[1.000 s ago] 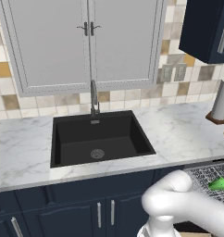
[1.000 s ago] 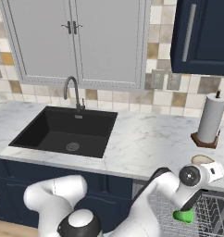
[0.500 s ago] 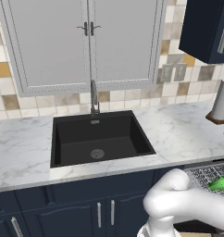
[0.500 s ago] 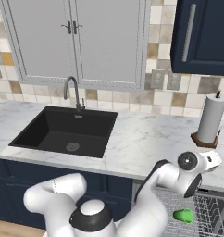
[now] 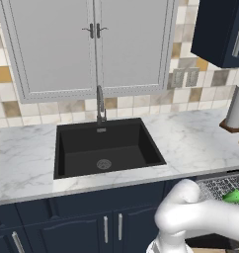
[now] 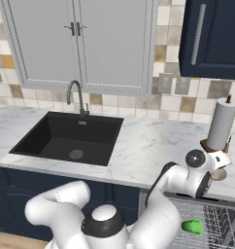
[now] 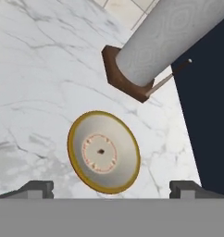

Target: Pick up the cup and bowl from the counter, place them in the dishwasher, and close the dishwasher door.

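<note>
Cup (image 6: 192,226) is done: it lies in the dishwasher rack (image 6: 211,223), below and behind my gripper (image 7: 111,187). The bowl (image 7: 103,151) is next, sitting on the counter (image 7: 35,83) right under the gripper, between my two fingertips (image 7: 36,189), with the paper-towel roll (image 7: 171,34) just beyond it. The gripper is spread wide and empty, not yet touching the bowl. Left, by my read: descend, grab the rim, carry it to the rack, then shut the dishwasher door, which must be open.
</note>
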{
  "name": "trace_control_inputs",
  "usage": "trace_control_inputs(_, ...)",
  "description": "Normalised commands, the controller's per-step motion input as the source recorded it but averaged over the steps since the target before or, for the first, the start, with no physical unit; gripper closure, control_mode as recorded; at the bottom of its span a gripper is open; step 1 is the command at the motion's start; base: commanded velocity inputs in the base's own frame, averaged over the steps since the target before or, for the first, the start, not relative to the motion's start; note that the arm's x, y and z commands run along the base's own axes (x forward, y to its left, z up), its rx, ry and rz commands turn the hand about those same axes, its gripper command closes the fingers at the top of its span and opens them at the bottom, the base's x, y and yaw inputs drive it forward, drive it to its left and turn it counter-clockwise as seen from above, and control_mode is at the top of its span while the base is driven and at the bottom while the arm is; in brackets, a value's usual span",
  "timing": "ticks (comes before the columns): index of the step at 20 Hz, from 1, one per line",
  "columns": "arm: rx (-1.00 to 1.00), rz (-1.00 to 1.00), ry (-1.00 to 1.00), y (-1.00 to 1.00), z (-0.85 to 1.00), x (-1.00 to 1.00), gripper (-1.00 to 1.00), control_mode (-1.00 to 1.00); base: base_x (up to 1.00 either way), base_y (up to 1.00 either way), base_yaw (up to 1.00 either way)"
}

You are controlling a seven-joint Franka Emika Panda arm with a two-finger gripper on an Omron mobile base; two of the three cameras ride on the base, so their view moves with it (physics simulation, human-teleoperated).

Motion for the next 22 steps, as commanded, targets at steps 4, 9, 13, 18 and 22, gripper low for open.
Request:
trace_control_inputs(4, 0.00, 0.00, 0.06, 0.00, -0.11, 0.24, -1.00, -1.00, 0.00, 0.00, 0.00)
trace_control_inputs(9, 0.00, 0.00, 0.06, 0.00, -0.17, 0.21, -1.00, -1.00, 0.00, 0.00, 0.00)
trace_control_inputs(13, 0.00, 0.00, 0.06, 0.00, -0.20, 0.19, -1.00, -1.00, 0.00, 0.00, 0.00)
trace_control_inputs(18, 0.00, 0.00, 0.05, 0.00, -0.29, 0.13, -1.00, -1.00, 0.00, 0.00, 0.00)
trace_control_inputs(22, 0.00, 0.00, 0.04, 0.00, -0.29, 0.11, -1.00, -1.00, 0.00, 0.00, 0.00)
